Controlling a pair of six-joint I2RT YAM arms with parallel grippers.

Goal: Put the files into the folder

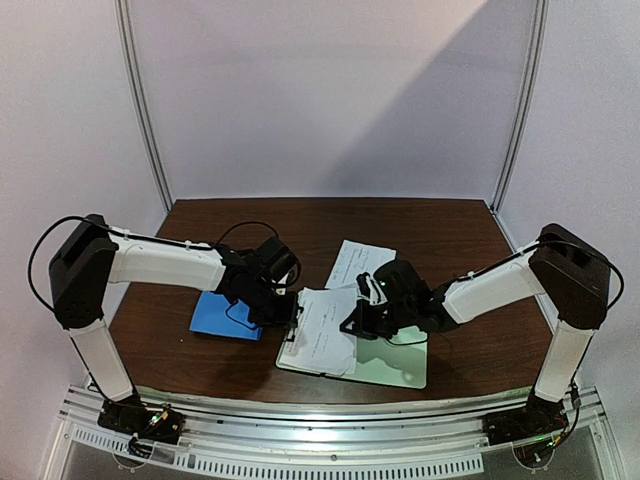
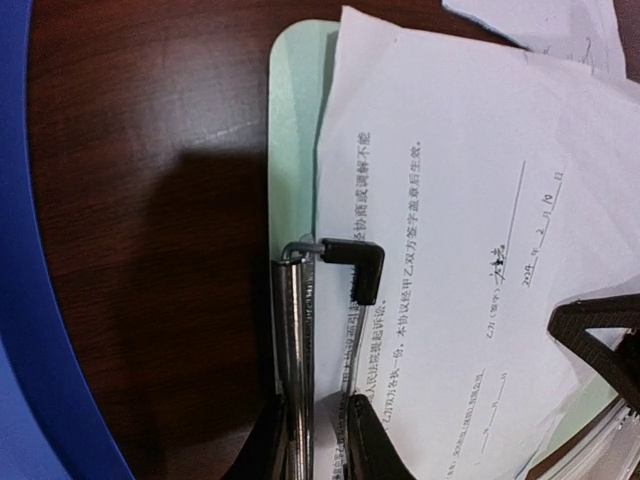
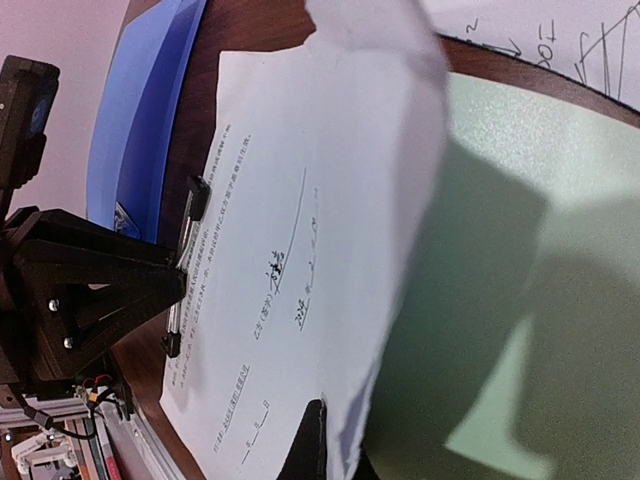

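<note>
My left claw is pinching the metal clip at the left end of the pale green clipboard. My right claw is pressed together on the right edge of the top sheet, which curls up there. That sheet's long axis runs left to right, with its head under the clip. The second sheet lies loose on the worktop just past the clipboard. The blue folder lies flat beside the clip end, partly under my left arm. So I judge the paper must slide right, clear of the clip, then cross left; my left arm is nearer the folder.
</note>
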